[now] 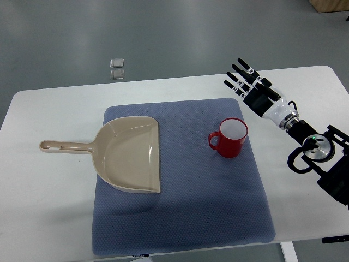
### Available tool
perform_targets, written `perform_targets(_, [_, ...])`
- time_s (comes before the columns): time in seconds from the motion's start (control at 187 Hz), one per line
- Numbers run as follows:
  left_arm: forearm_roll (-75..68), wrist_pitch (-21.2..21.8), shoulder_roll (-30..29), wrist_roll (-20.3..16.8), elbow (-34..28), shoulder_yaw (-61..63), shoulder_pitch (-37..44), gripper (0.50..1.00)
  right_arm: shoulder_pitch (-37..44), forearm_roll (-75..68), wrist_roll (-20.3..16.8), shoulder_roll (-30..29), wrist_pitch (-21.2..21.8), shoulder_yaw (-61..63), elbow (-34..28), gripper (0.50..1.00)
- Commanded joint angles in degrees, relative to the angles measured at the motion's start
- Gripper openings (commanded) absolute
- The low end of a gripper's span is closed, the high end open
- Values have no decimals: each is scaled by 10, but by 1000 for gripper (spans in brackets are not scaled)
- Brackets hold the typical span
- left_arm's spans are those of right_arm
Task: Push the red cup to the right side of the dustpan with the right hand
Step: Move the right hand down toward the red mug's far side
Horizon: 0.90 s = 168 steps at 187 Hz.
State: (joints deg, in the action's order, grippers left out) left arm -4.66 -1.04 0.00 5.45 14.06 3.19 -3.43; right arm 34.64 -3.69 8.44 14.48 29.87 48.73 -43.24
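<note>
Fingers (240,76) of the right hand (252,87) stretch out spread, holding nothing, at one o'clock from the red cup (230,137), which stands upright at three o'clock of the dustpan (128,154) on the blue mat (218,207).

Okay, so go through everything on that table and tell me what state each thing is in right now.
red cup: upright on the blue mat, handle toward the dustpan, looks empty.
dustpan: flat on the mat's left part, handle sticking out over the bare table, nothing in it.
right hand: fingers spread, holding nothing, apart from the cup, beyond the mat's far right corner.
</note>
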Motion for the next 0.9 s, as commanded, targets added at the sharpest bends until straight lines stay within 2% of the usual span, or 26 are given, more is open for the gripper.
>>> perform_targets(0.0, [0, 0, 0, 0, 0, 0, 0, 1000, 1, 0, 0, 0, 0, 0, 0, 936])
perform_targets(0.224, [0, 1, 0, 0, -1, 0, 0, 1000, -3, 20, -2, 2, -3, -10, -1, 936])
perform_targets(0.363, [0, 1, 0, 0, -3, 0, 0, 1000, -5, 49, -2, 18, 39, -9, -5, 936])
perform_targets(0.379, [0, 1, 0, 0, -3, -1, 0, 1000, -5, 54, -2, 24, 51, -10, -6, 936])
perform_targets(0.668, [0, 1, 0, 0, -1, 0, 0, 1000, -32, 196, 5, 116, 51, 2, -7, 938])
perform_targets(0.711, [0, 1, 0, 0, -1, 0, 0, 1000, -37, 234, 27, 122, 51, 3, -8, 938])
perform_targets(0.823, [0, 1, 0, 0, -1, 0, 0, 1000, -47, 351, 143, 138, 51, 3, -11, 936])
perform_targets(0.892, [0, 1, 0, 0, -1, 0, 0, 1000, -49, 406, 195, 139, 51, 1, -11, 936])
